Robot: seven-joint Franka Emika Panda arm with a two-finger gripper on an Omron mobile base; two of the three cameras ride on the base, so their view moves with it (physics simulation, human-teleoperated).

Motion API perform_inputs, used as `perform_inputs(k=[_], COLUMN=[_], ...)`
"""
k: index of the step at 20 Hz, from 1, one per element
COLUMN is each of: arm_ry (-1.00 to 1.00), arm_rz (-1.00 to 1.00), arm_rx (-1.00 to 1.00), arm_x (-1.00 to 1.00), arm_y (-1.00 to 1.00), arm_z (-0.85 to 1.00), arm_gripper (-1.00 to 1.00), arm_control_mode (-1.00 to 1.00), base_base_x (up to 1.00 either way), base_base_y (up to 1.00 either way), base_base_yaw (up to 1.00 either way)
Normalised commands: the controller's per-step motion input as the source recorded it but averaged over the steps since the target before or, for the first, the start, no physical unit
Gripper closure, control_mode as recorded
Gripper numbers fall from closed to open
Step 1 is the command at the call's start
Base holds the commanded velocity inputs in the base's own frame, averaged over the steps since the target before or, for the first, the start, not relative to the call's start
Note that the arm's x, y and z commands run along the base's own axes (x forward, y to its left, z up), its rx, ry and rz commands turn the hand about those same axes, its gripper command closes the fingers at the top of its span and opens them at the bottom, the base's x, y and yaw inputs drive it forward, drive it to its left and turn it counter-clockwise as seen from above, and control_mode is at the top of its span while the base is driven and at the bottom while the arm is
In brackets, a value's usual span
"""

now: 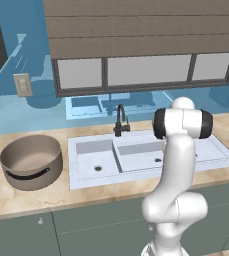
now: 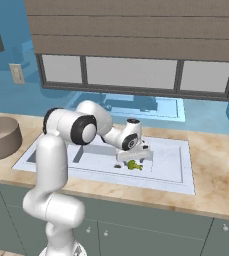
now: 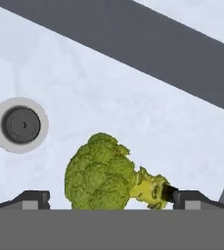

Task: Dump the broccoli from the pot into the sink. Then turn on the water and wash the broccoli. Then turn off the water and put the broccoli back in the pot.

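Broccoli (image 3: pixel 102 173) lies in right basin of sink (image 2: pixel 178 170), btwn my hand's (image 3: pixel 103 199) spread, empty fingers. Pot (image 1: pixel 32 161) stands empty on counter (image 1: pixel 16 197), far left. Dump done; no water running. Left: grasp, return to pot.

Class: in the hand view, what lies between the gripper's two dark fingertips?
The lumpy yellow-green broccoli floret lies on the white sink floor, between the open gripper's fingertips.

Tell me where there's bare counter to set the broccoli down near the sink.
Bare counter runs along the front edge, before the pot and sink. More lies right of the sink. The sink's right basin is crowded: gripper and broccoli.
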Motion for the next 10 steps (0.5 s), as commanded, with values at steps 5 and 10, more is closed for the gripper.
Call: perform_inputs(k=[5, 10], arm_ry=[0.06, 0.06], arm_rz=[0.08, 0.10], arm_rx=[0.00, 0.00], arm_x=[0.00, 0.00], arm_y=[-0.04, 0.00], arm_z=[-0.22, -0.26], arm_gripper=[-1.00, -1.00], arm_control_mode=[-1.00, -1.00], base_base_x=[0.00, 0.00], base_base_y=[0.00, 0.00], base_base_yaw=[0.00, 0.00])
